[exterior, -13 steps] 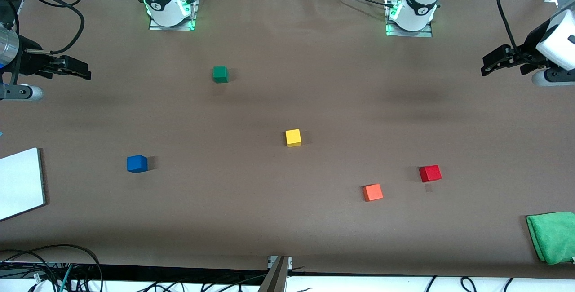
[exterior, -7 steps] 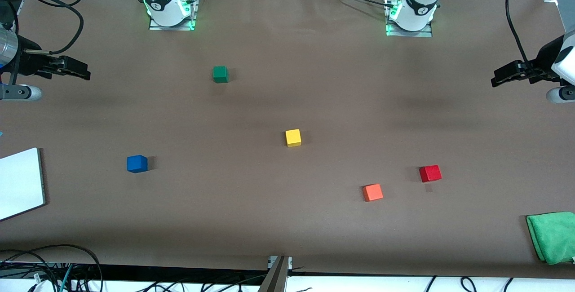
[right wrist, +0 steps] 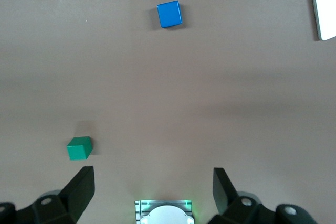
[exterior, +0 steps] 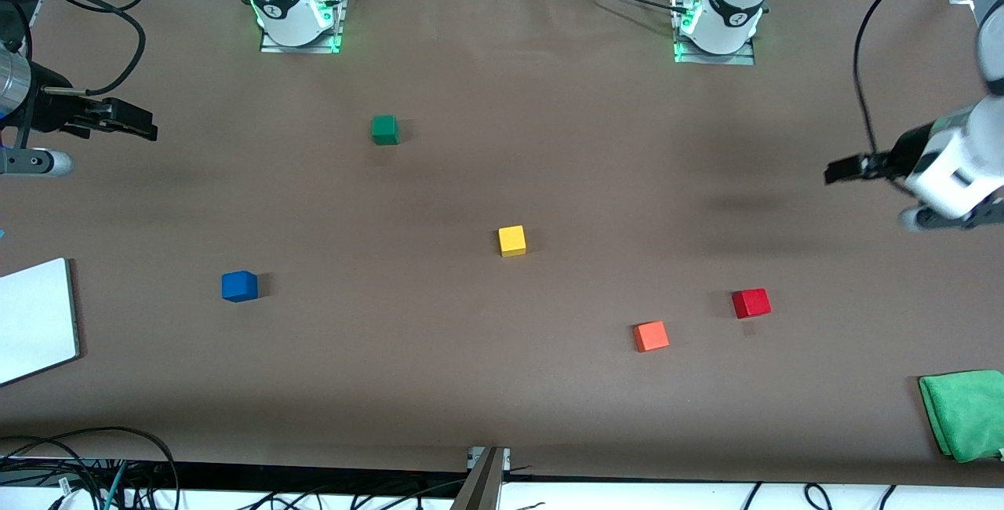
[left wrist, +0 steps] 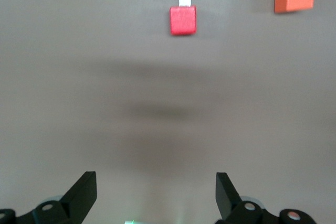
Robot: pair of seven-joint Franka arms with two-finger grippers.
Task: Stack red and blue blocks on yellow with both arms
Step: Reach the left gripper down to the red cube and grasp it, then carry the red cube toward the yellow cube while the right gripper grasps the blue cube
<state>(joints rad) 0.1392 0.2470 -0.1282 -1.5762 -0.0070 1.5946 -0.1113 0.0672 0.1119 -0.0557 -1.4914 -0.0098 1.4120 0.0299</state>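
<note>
Even overhead light, soft shadows, left wrist view blurred.

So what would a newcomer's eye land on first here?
Five bright cubes scattered on the brown table, none stacked: the yellow cube mid-table, the blue cube toward the right arm's end, the red cube beside the orange cube toward the left arm's end. The open left gripper hangs over bare table; the open right gripper waits.

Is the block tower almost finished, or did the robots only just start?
Only just started. Nothing is stacked: the yellow cube sits bare, and the red cube and blue cube lie apart from it on the table. The left gripper, open and empty, hangs over the table at its own end, the red cube showing in its wrist view. The right gripper waits, open. Both pickups and both placings remain.
</note>
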